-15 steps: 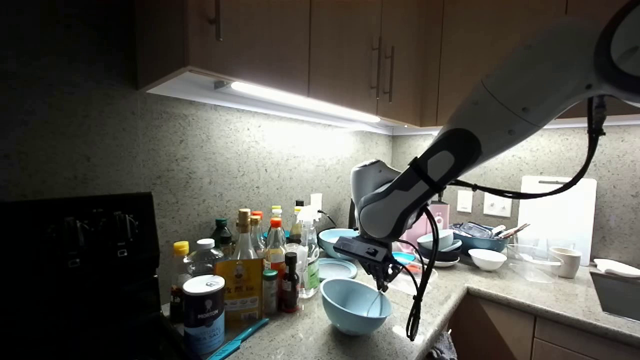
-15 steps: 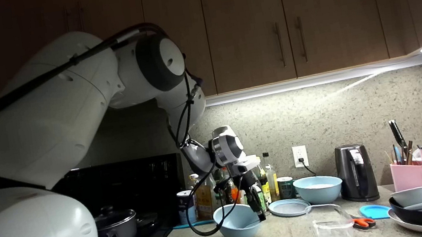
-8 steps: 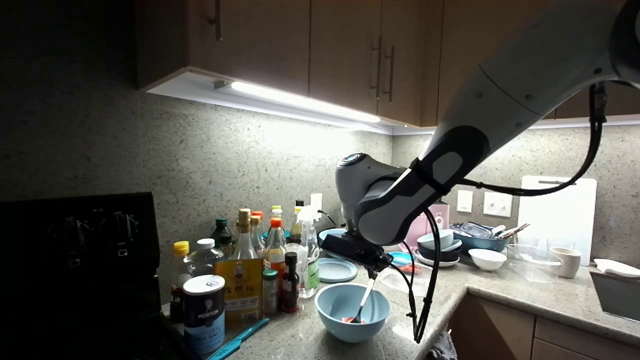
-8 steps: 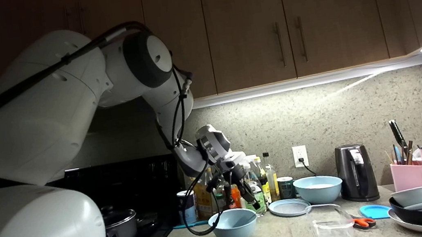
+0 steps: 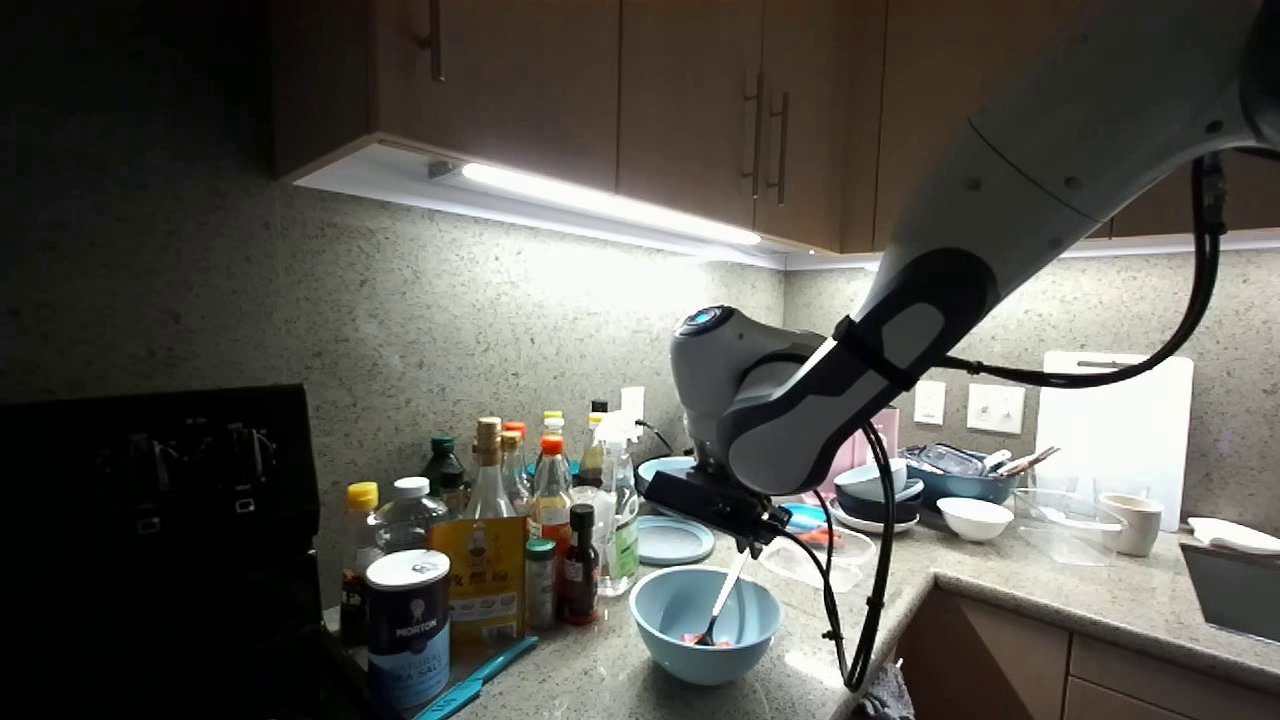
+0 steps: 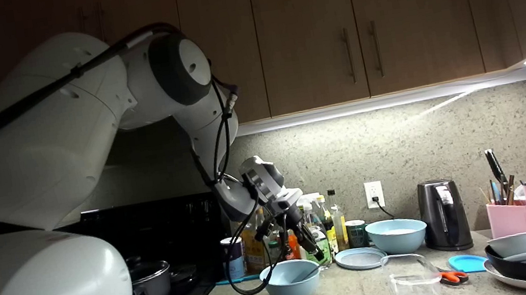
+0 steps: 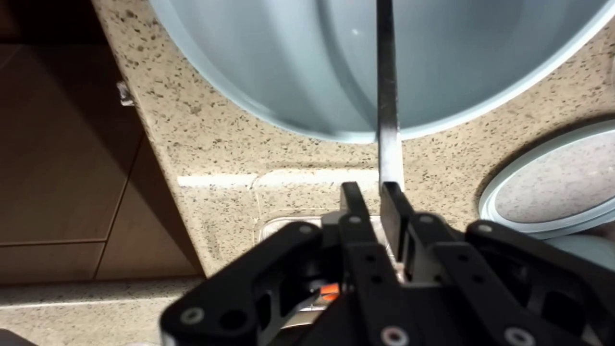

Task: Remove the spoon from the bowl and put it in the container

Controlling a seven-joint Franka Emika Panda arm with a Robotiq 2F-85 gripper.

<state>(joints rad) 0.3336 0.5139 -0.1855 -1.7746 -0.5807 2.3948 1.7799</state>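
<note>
Spoon [image 7: 387, 93], tilted in the bowl [image 5: 705, 662], handle [image 5: 729, 588] over the rim [image 7: 353, 137], looks light, stiff and probably slippery, so I'd pinch it near the handle's end, where the gripper [image 7: 374, 193] hangs with jaws slightly parted and empty.

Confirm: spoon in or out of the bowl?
In: in an exterior view the spoon leans, its lower end inside the blue bowl; the wrist view shows its handle crossing the rim.

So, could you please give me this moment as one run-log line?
spoon: slanted in bowl | gripper: open, by spoon's upper end, contact unclear | container: no spoon inside | status: spoon not yet removed
</note>
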